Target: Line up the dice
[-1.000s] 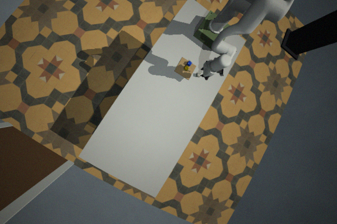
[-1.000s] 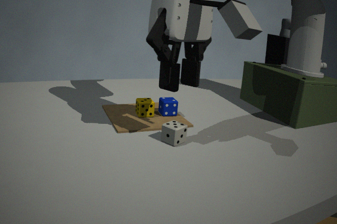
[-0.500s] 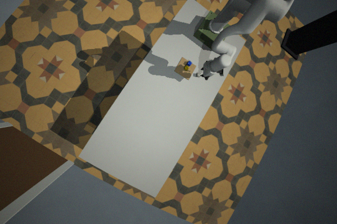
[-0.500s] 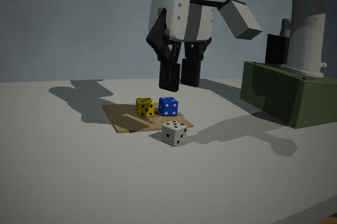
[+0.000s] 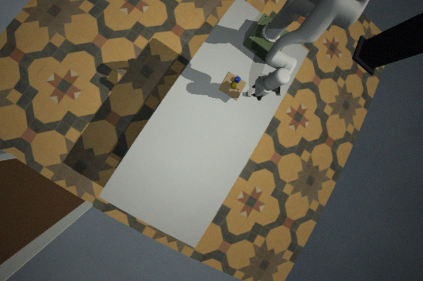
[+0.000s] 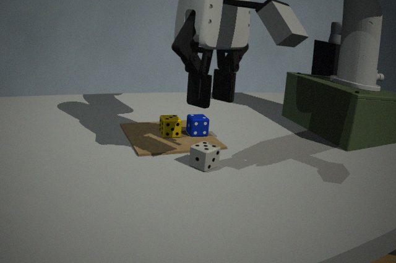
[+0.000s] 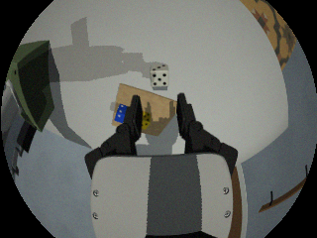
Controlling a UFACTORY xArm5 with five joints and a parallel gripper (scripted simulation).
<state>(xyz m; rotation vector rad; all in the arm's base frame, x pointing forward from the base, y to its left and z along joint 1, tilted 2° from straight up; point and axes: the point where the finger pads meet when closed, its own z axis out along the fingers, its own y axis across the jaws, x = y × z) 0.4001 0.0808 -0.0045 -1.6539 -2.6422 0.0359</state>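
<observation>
Gripper hangs half-closed on nothing, mid-frame above the mat; yellow die & blue die sit on it, white die just off its lower-right edge. My worry: fingers coming down this narrow could clip or tip a die, changing its top face.

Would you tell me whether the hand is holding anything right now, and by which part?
Nothing is held: the hand hangs above the mat, its partly closed fingers bare.

Yellow die and blue die sit flat, side by side on the brown mat. White die rests on the tabletop, just off the mat's edge.
</observation>
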